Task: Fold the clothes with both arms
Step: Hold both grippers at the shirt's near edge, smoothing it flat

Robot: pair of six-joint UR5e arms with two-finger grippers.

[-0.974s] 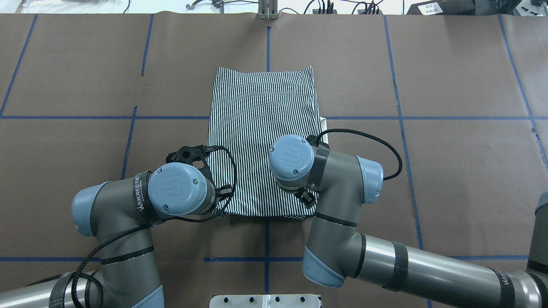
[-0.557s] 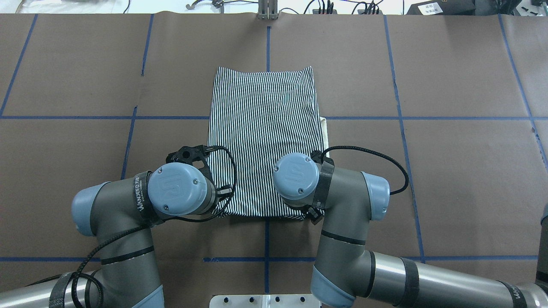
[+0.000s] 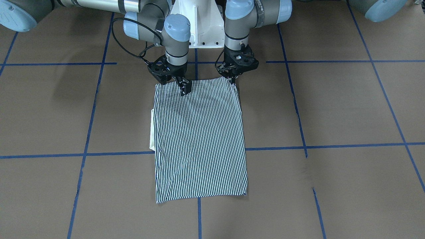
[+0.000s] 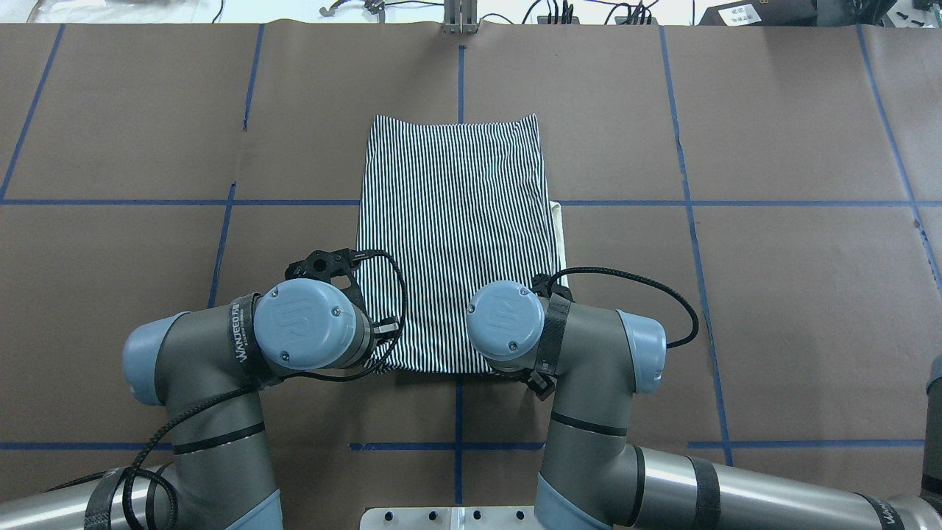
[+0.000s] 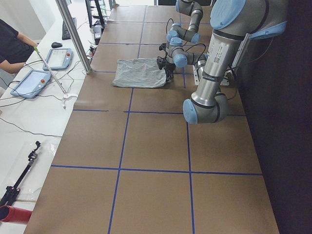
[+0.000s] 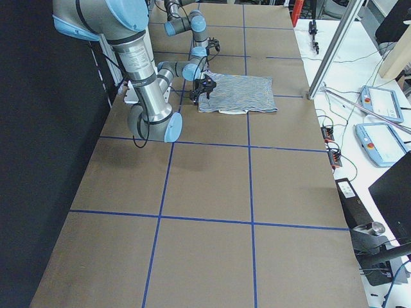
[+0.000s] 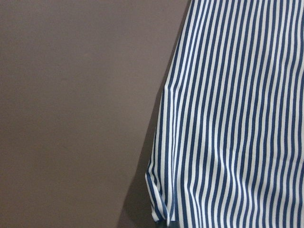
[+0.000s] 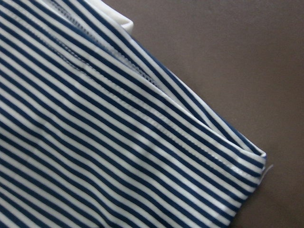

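Striped knit, navy on white: shirt [image 4: 456, 243] lies folded into narrow rectangle mid-worktop [image 4: 773, 294], white collar [image 4: 559, 228] peeking out one side. I judge it light and limp, layers prone to sliding apart (no stiffness to help). Best hold: both near corners, all layers pinched. Left pincer [image 3: 233, 79] at one near corner, right pincer [image 3: 185, 89] on near hem, inboard of the other. Left is shut; how far the right is closed, I cannot tell. Readable: UR mark on joint cap [image 4: 303, 333]; strap [image 4: 241, 335] lettering only partial.

You read "UR" on the left wrist cap [image 4: 298, 324] and right wrist cap [image 4: 506, 320], and roughly "WANJEED" on the strap [image 4: 241, 337] of the left arm [image 4: 210, 390].
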